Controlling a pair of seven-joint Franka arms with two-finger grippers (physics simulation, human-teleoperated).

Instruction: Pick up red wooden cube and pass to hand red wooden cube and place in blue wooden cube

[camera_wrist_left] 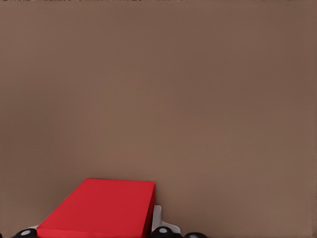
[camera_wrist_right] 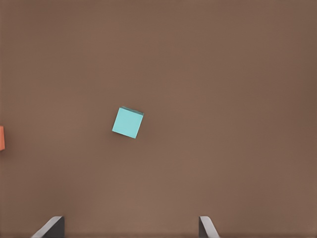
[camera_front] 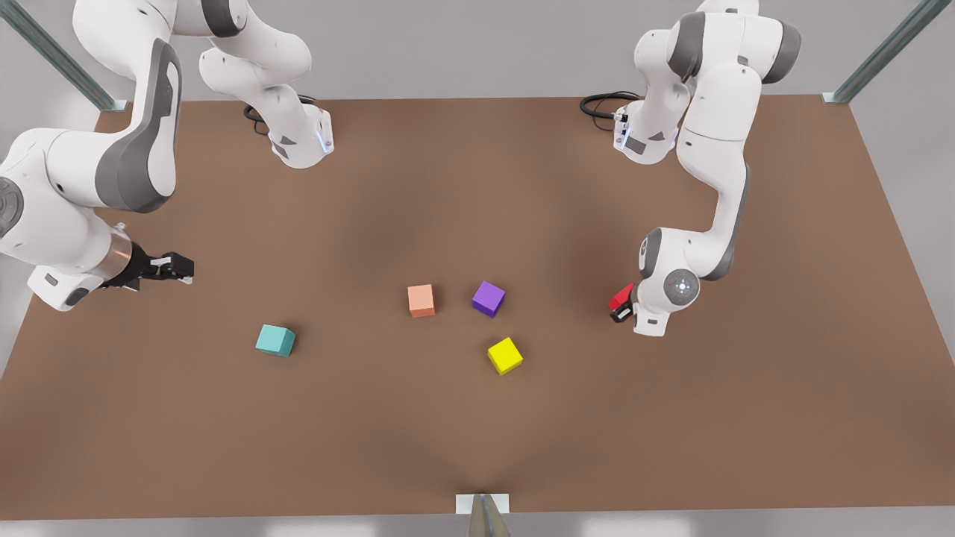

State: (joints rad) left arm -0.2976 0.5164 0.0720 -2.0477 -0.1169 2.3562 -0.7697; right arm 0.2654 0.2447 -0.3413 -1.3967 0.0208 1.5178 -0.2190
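Holding the red cube (camera_front: 620, 297) in my left gripper (camera_front: 621, 307), I keep that arm on the front view's right, lifted off the table (camera_front: 671, 418), right of the purple cube (camera_front: 489, 298) and yellow cube (camera_front: 505, 355). In the left wrist view the red cube (camera_wrist_left: 101, 207) sits between my fingers (camera_wrist_left: 157, 218), clamped on opposite faces; that grip leaves the other faces free, which I judge suits a handover to the second gripper.

My right gripper (camera_front: 173, 267) hangs at the front view's left, above the table and well apart from the red cube. Its fingers (camera_wrist_right: 49, 227) stand wide apart with nothing between them, ready to receive. The right wrist view looks down on the blue cube (camera_wrist_right: 128, 122), which rests on the table clear of my fingers. In the front view the blue cube (camera_front: 275, 340) lies near the right gripper, on its nearer, right-hand side, so this arm is the sensible one for the final placement.

The orange cube (camera_front: 421, 300) lies between the two arms, just left of the purple one. Stage, as I judge it: pickup done, pass not yet made. The carry should stay above these three cubes.
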